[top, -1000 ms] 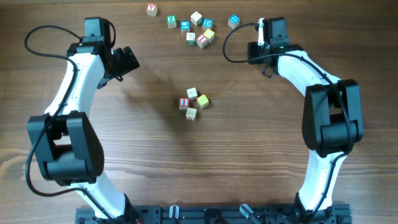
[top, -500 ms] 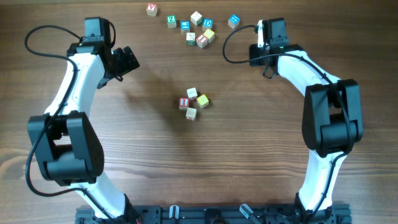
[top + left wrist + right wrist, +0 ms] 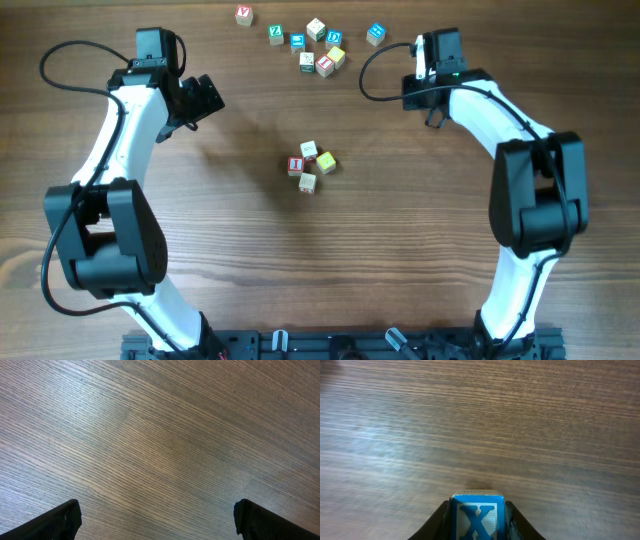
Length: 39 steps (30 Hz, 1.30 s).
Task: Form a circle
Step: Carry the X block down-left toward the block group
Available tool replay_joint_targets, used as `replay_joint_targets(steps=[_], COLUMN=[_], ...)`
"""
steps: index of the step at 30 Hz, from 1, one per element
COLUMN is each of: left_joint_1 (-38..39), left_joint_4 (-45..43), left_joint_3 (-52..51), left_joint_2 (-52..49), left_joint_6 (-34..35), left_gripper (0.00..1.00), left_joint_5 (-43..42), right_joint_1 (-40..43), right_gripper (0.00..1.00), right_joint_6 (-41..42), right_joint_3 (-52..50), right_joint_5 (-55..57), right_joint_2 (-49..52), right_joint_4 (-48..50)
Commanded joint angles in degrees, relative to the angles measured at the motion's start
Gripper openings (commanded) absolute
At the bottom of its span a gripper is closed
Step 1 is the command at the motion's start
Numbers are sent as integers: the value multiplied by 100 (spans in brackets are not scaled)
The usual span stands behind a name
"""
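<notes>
Closing over the past second, the right gripper (image 3: 478, 508) pinches a blue X cube (image 3: 479, 521) in its wrist view. Overhead, the circle (image 3: 311, 167) lies well apart from loose cubes (image 3: 320, 45), with the left gripper (image 3: 207, 97) to its upper left. Left wrist view: that gripper's jaws spread wide above the wooden tabletop (image 3: 160, 435).

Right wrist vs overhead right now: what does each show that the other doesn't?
Right wrist only: a small wooden cube with a blue X face, gripped between the right jaws; in the overhead view the arm hides it. Overhead only: the white-and-black left arm and right arm, the tight ring of small wooden letter cubes mid-table, and the loose scatter of similar cubes at the far edge. Both: the brown wood-grain table.
</notes>
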State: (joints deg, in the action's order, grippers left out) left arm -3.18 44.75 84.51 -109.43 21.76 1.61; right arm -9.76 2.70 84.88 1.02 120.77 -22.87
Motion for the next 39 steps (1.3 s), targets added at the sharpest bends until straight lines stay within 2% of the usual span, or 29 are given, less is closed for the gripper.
replay_joint_targets(steps=[1,8,13,23,30,34,39], left_joint_1=[-20,-20,-20,-20,-20,-20,-20], left_joint_4=[0,0,0,0,0,0,0], left_joint_3=[63,63,63,63,63,63,63], left_joint_2=[98,98,98,98,98,98,98], left_joint_6=[-26,-26,-26,-26,-26,-26,-26], left_gripper=[100,100,100,100,100,100,100], left_joint_5=[-7,-7,-7,-7,-7,-7,-7], right_joint_1=[-2,-2,-2,-404,-1132,-1537,-2035], right_gripper=[25,25,25,24,23,22,21], right_joint_6=[151,1047,1495,1685,1716,2157,2216], right_joint_3=[31,28,17,11,11,11,11], right_joint_5=[-717,-1945,-2507,-2505,-2461,-2334,-2216], right_joint_2=[-874,-1722,-1788,-1788,-1786,-1786,-1786], right_joint_4=[-205,-1032,-1779,-2828,-2924,-2916,-2889])
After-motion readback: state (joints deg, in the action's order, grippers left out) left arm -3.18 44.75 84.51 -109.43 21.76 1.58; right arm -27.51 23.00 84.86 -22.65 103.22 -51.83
